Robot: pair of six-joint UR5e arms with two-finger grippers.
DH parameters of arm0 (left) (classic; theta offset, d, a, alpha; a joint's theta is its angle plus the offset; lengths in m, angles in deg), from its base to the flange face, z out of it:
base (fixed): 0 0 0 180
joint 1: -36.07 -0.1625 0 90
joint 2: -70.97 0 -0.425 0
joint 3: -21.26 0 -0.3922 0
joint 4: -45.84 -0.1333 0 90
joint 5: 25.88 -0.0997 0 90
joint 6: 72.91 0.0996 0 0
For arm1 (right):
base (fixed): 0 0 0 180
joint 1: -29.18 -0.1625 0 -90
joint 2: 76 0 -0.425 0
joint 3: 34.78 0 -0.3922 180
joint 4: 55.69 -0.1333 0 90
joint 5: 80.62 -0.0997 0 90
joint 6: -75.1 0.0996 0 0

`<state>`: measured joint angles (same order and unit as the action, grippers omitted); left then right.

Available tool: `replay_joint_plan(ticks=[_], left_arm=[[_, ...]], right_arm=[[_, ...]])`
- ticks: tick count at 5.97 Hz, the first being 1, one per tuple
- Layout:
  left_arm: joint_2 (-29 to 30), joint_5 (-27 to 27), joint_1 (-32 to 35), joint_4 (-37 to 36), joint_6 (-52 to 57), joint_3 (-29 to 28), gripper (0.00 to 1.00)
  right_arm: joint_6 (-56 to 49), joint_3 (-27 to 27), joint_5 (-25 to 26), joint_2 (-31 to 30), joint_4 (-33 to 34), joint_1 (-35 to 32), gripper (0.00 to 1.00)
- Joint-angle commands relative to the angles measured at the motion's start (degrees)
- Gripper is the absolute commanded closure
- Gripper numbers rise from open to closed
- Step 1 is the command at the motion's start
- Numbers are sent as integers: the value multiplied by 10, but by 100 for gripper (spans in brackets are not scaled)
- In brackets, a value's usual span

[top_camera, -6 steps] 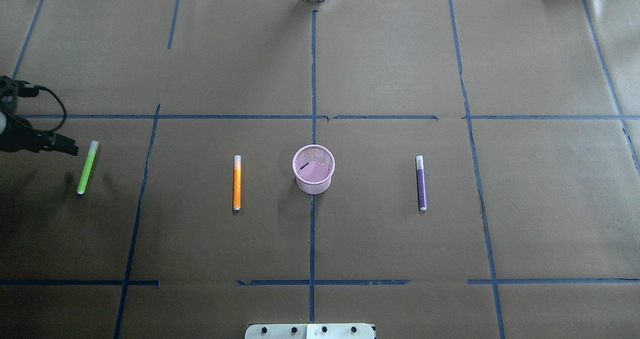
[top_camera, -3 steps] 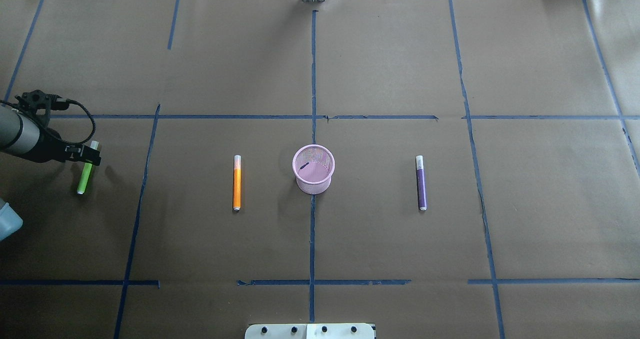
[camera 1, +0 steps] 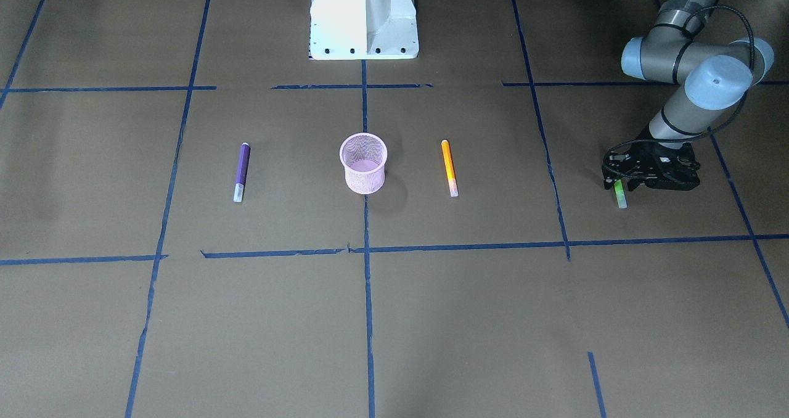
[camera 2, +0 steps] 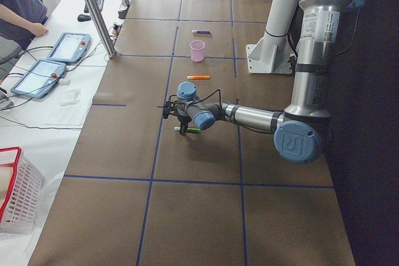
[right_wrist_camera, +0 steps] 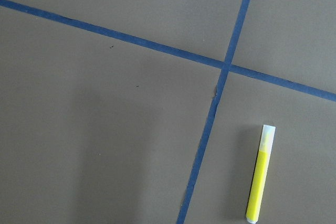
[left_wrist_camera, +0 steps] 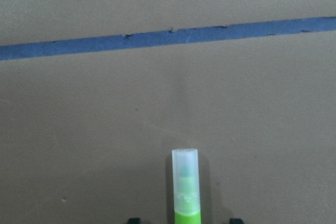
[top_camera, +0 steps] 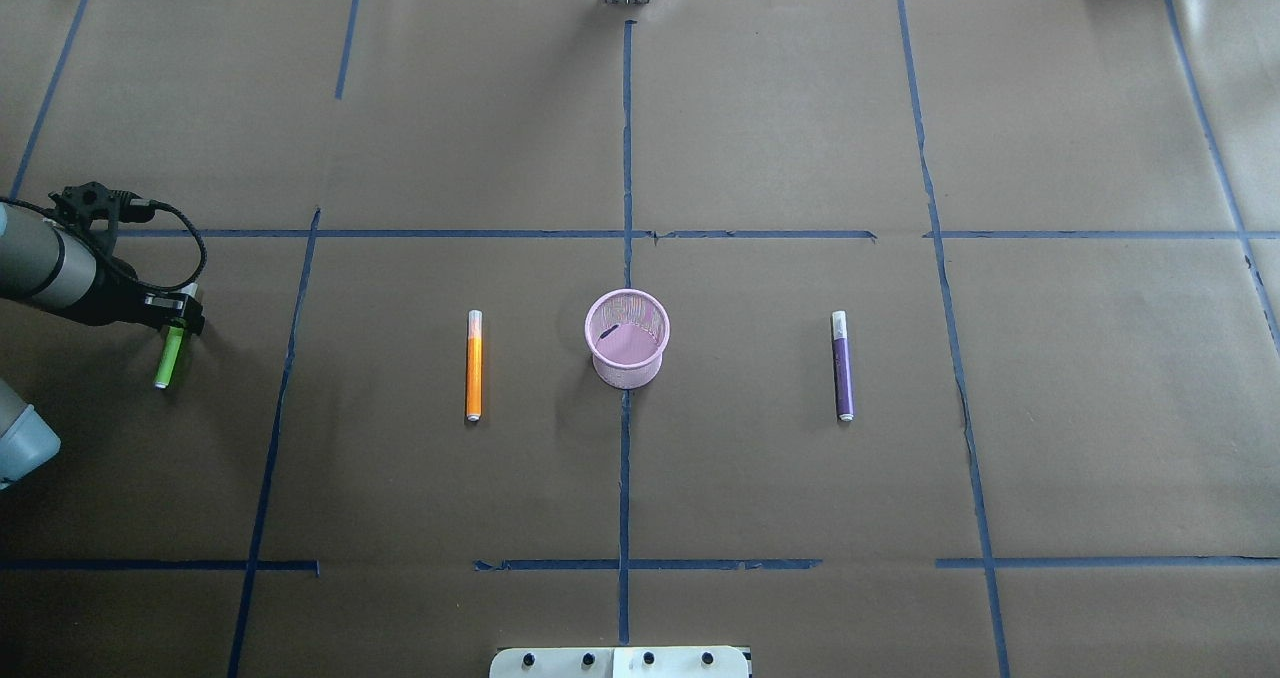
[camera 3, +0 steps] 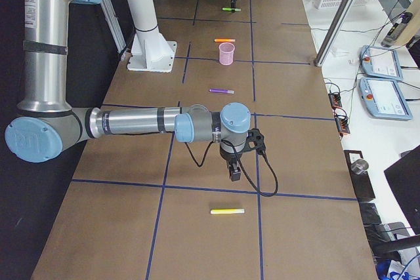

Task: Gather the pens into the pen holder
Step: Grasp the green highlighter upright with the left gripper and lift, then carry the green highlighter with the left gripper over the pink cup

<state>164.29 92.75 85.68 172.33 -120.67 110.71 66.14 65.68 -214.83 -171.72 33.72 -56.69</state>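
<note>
The pink mesh pen holder (top_camera: 627, 338) stands at the table's middle. An orange pen (top_camera: 474, 365) lies to its left and a purple pen (top_camera: 843, 365) to its right. A green pen (top_camera: 167, 360) lies at the far left. My left gripper (top_camera: 181, 315) is open and low over its capped half. In the left wrist view the pen (left_wrist_camera: 185, 187) lies between the two fingertips. A yellow pen (right_wrist_camera: 261, 174) lies on the table under my right arm. My right gripper (camera 3: 233, 174) hangs above the table beside it; I cannot tell if it is open or shut.
Brown paper with blue tape lines (top_camera: 625, 158) covers the table. The robot's white base (camera 1: 363, 17) stands on the near side of the pen holder. An operator, tablets and a basket are beyond the table's far edge (camera 2: 68, 48).
My left gripper has moved right, from beside the green pen to over its capped half, and has come down around it. The pens and the pen holder have not moved.
</note>
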Motion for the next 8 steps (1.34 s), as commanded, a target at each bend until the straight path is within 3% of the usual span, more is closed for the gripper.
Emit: replay_joint_plan(ticks=[1, 2, 4, 5, 7, 8], left_arm=[[2, -1, 0, 1, 0, 4, 100], [2, -2, 1, 1, 1, 10, 100], [22, -96, 0, 0, 0, 43, 100], [44, -103, 0, 2, -1, 69, 100], [147, -141, -1, 3, -5, 95, 98], [168, -160, -26, 4, -39, 103, 97]], right_arm=[[0, 0, 0, 0, 0, 0, 0], [0, 0, 0, 0, 1, 0, 0], [1, 0, -1, 0, 0, 0, 0], [1, 1, -1, 0, 0, 0, 0], [0, 0, -1, 0, 0, 0, 0], [0, 1, -1, -1, 0, 0, 0]])
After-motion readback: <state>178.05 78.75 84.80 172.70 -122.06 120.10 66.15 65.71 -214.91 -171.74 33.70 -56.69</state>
